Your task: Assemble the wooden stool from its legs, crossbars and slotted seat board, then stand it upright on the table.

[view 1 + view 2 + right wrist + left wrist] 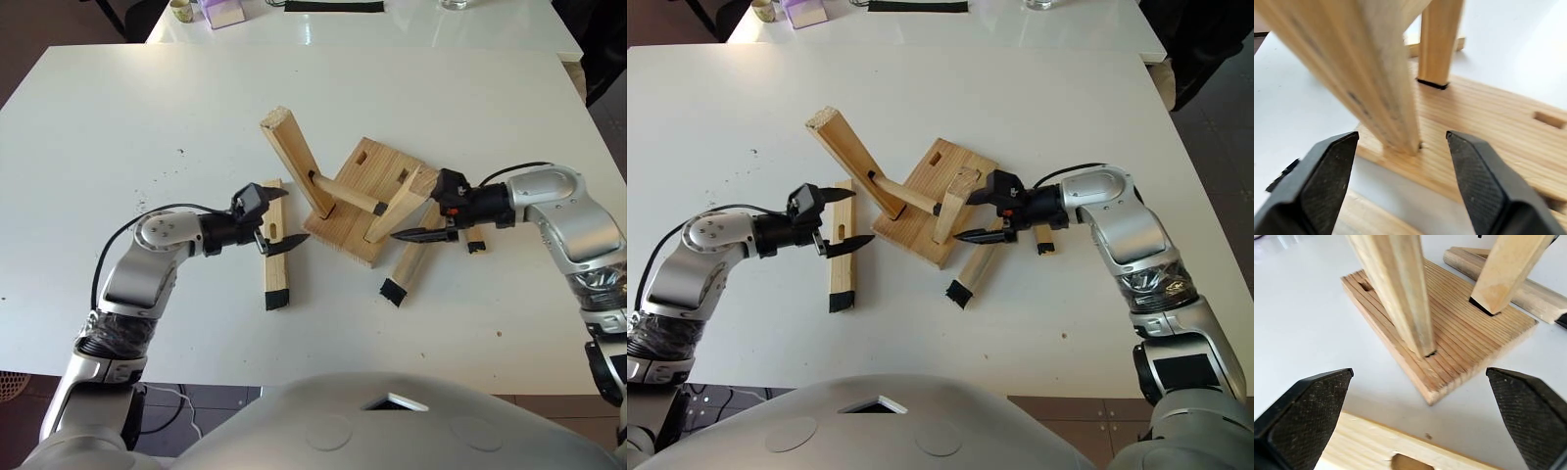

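Fitting legs into seat board (348,235). Left gripper (292,215), released, hovering over loose leg (274,269) beside it; right gripper (1401,137), released, flanking seated leg (397,211). Next likely needing: grasping loose leg, aligning to slot.

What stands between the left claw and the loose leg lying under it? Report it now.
Nothing visible stands between them. The left claw is open directly above the loose leg, which lies flat on the table. The seat board with its two fitted legs sits beyond, apart from that leg.
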Robot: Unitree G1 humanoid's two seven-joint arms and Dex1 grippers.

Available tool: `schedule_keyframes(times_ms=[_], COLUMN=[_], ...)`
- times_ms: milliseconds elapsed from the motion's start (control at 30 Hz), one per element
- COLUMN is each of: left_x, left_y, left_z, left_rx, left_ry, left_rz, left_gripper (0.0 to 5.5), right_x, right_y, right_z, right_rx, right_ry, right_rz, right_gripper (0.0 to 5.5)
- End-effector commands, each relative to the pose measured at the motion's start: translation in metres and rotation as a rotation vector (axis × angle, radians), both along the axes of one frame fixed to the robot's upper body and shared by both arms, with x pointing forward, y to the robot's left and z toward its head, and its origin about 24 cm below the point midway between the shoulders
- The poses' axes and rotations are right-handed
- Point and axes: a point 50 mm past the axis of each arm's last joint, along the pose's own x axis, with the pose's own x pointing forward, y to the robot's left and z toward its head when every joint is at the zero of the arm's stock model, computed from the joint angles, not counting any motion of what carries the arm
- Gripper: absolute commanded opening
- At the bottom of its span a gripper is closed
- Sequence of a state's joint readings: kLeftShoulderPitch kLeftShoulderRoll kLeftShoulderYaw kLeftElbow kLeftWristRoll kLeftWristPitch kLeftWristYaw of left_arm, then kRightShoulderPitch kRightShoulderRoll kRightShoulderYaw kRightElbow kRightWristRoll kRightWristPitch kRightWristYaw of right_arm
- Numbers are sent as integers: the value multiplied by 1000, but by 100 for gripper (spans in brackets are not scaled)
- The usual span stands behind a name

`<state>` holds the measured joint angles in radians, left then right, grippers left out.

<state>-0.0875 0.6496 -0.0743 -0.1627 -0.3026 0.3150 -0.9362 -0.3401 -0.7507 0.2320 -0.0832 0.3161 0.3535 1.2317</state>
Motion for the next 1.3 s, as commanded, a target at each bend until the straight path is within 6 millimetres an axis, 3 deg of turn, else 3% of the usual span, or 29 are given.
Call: schedule_keyframes(times_ms=[33,133,233,467,567,800,1300], left_x=[0,1,12,52,51,46,41], left_y=[26,48,53,11,-4,-7,-13], left_z=[8,6,3,-1,-6,-21,-25], left_rx=[-34,-29,-18,-48,-47,-17,8], left_ry=[-30,-42,-72,-189,-193,-166,-158], left_rz=[143,279,389,448,393,373,343], left_gripper=[505,505,505,505,505,505,505], right_x=[-8,-15,-24,-9,2,28,55], right_y=[-15,-24,-22,-3,2,12,40], right_z=[9,10,4,-14,-24,-54,-76], right_rx=[17,35,39,14,-23,-42,-20], right_ry=[-48,-61,-46,-60,-89,-73,-91], right_rz=[-74,-140,-142,-228,-284,-376,-384], right_gripper=[331,331,331,331,331,331,331])
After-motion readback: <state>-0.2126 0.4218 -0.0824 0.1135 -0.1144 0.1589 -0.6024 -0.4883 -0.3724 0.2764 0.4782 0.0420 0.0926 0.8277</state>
